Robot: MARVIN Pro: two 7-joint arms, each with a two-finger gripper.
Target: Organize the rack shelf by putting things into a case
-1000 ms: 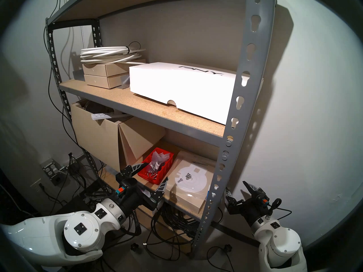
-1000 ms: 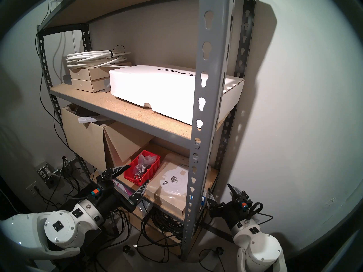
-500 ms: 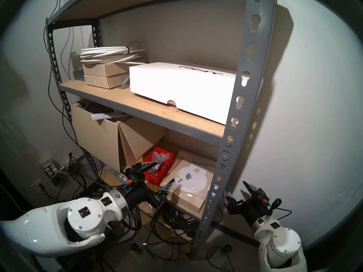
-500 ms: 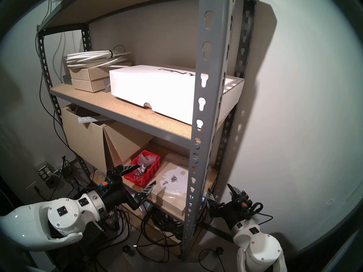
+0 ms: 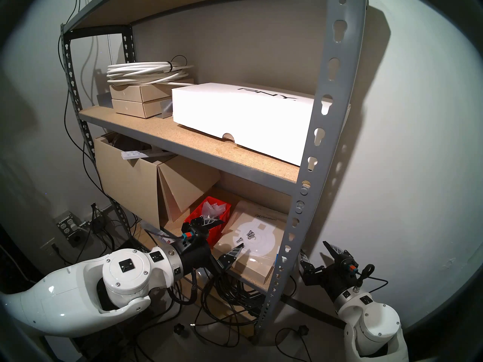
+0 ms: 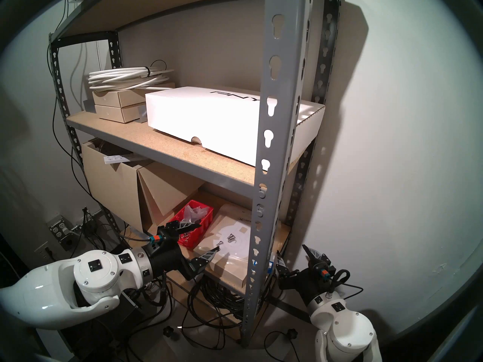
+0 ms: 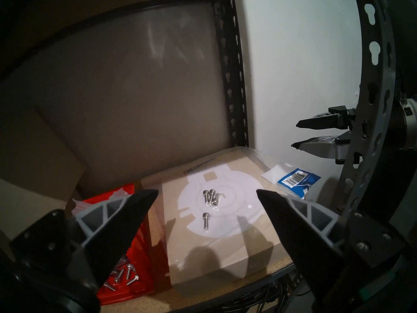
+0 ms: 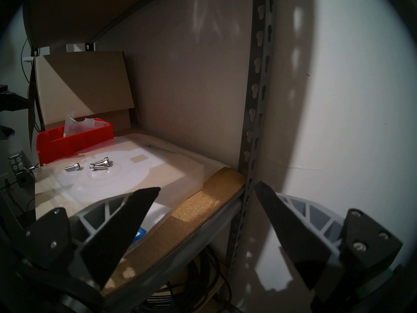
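Rack shelf: you face the grey rack shelf (image 5: 322,134) with tan boards; the work sits on the lower board, under the one that carries the white PNY box (image 5: 240,113).
Screws: you have three silver screws (image 7: 209,200) lying loose on the flat tan box (image 7: 225,242) — two touching side by side on its white round print, the third (image 7: 205,220) alone, just nearer to you.
Red case: the red case (image 5: 213,224) stands on the same board, just left of the flat tan box and touching or nearly touching its side; the left wrist view shows loose screws already on its floor at the near end, and clear plastic bags (image 8: 74,125) stick up at its far end.
Left gripper: your left gripper (image 7: 207,192) has its jaws spread wide and holds nothing; one finger (image 7: 126,217) hangs over the near end of the red case, the other (image 7: 291,217) over the near part of the tan box — the screws lie in the gap ahead, untouched.
Right gripper: your right gripper (image 8: 207,189) is also spread wide and empty, outside the rack, right of the front right upright (image 8: 252,147) at the level of the lower board.
Blue-labelled bag: a clear bag with a blue barcode label (image 7: 295,178) lies at the right edge of the board, beside the tan box.
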